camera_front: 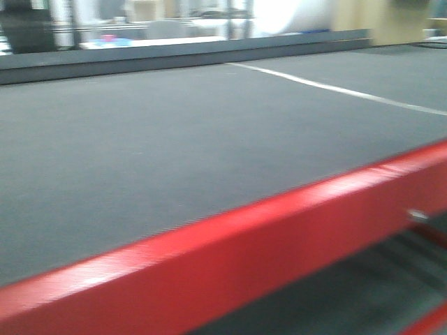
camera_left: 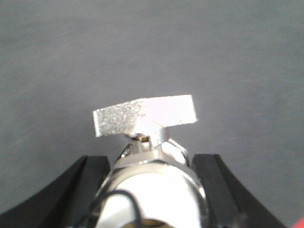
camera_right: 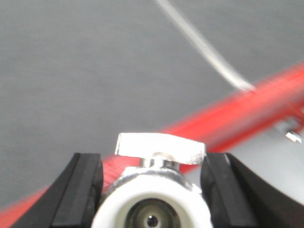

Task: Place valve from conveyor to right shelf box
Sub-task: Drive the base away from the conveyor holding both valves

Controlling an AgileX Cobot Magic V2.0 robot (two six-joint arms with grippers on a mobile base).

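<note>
In the left wrist view my left gripper [camera_left: 149, 166] is shut on a shiny metal valve [camera_left: 152, 185], whose flat silver handle [camera_left: 145, 115] points away from me, above a plain dark grey textured surface [camera_left: 152, 47]. In the right wrist view my right gripper [camera_right: 152, 164] is shut on a second valve [camera_right: 152, 204] with a white end cap and a flat silver handle [camera_right: 161, 147]. It is held over the red front frame [camera_right: 247, 107] of a dark grey surface [camera_right: 95, 71]. Neither gripper shows in the front view. The steel right shelf and its box are out of view.
The front view shows a wide dark grey flat top [camera_front: 174, 153] with a red frame [camera_front: 230, 265] along its near edge, a dark rail [camera_front: 181, 54] at the far edge and a white line [camera_front: 335, 89] across it. The floor lies under the frame.
</note>
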